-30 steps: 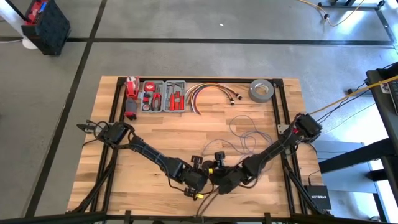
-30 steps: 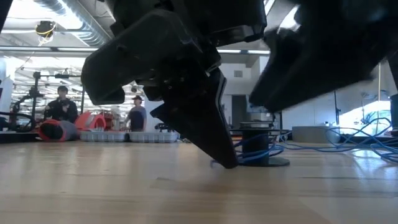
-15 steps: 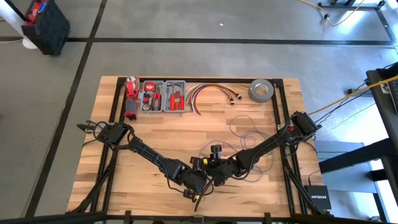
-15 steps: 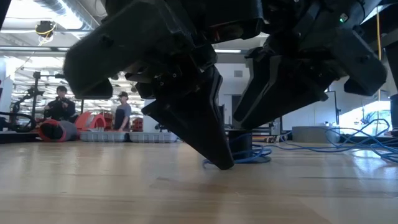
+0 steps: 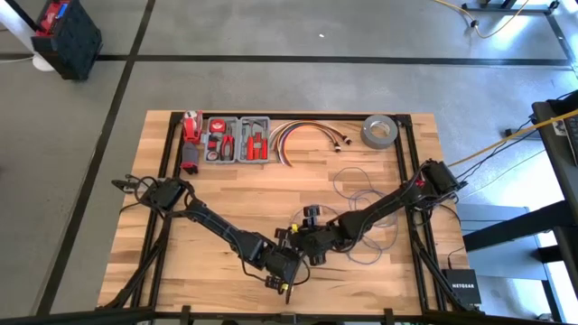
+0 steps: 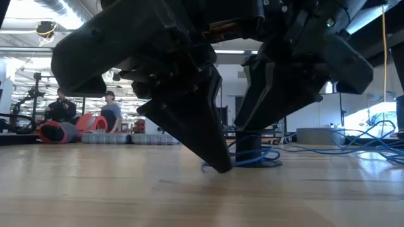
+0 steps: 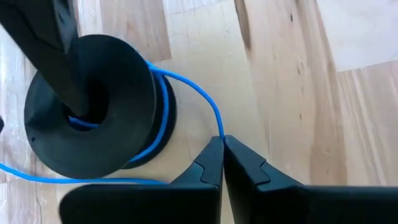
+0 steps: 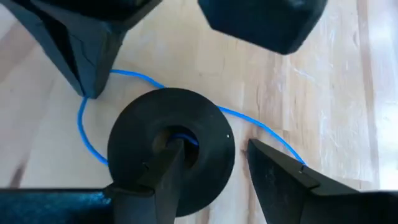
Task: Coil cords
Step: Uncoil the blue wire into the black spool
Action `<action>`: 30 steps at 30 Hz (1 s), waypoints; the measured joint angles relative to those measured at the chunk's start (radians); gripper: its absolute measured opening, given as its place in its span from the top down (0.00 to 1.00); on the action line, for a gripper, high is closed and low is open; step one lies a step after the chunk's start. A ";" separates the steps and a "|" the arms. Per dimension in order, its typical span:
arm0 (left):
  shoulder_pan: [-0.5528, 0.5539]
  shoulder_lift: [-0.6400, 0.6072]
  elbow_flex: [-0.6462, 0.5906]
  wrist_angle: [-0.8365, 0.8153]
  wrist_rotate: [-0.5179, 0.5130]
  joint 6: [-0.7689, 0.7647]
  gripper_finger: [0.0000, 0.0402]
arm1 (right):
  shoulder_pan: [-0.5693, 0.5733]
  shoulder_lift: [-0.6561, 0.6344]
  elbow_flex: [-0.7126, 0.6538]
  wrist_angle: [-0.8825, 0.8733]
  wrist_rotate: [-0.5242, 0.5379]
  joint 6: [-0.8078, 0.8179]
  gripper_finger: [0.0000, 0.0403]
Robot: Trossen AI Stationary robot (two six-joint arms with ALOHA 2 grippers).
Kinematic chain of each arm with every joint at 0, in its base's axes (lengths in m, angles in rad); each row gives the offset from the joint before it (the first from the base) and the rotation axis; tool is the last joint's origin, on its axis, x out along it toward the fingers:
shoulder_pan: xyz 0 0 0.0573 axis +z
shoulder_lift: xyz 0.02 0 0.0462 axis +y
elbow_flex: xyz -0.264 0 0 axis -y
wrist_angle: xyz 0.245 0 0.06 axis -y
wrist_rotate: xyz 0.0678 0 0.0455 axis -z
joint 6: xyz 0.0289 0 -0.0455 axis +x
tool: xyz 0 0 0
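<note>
A black spool [image 8: 171,140] stands on the table with thin blue wire [image 7: 186,84] wound on it. It also shows in the left wrist view [image 7: 93,106] and the low view [image 6: 249,148]. My left gripper [image 7: 222,140] is shut on the wire just beside the spool, low over the table near its front middle [image 5: 291,260]. My right gripper [image 8: 214,149] is open over the spool, one finger in its centre hole and the other outside the flange. More of the wire lies in loose loops [image 5: 361,194] on the table's right half. No separate black cord shows. My left gripper pinches the blue wire [image 7: 219,130] between its two fingertips, a short way from where it leaves the spool. The fingers slant down to the table top. The wire runs in a slack arc from the tips back to the spool. My right gripper has one finger [image 8: 163,163] stuck down into the spool's centre hole [image 8: 180,138] from above. The other finger [image 8: 280,171] stands outside the flange, a little clear of it. The spool stands upright on the table.
Along the far edge lie a tool tray [image 5: 237,140], a bundle of red, yellow and white cables [image 5: 307,135] and a grey tape roll [image 5: 380,132]. A red tool [image 5: 190,144] lies at the far left. People stand in the room beyond [image 6: 110,113].
My right gripper has gone from near the front edge toward the far edge and the left. It has come down over the spool and put one finger into the spool's hole. My left gripper has stayed shut on the wire at about the same spot.
</note>
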 joint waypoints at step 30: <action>-0.197 -0.008 0.006 -0.380 -0.030 -0.450 1.00 | 0.000 -0.005 0.005 -0.350 0.087 0.108 0.55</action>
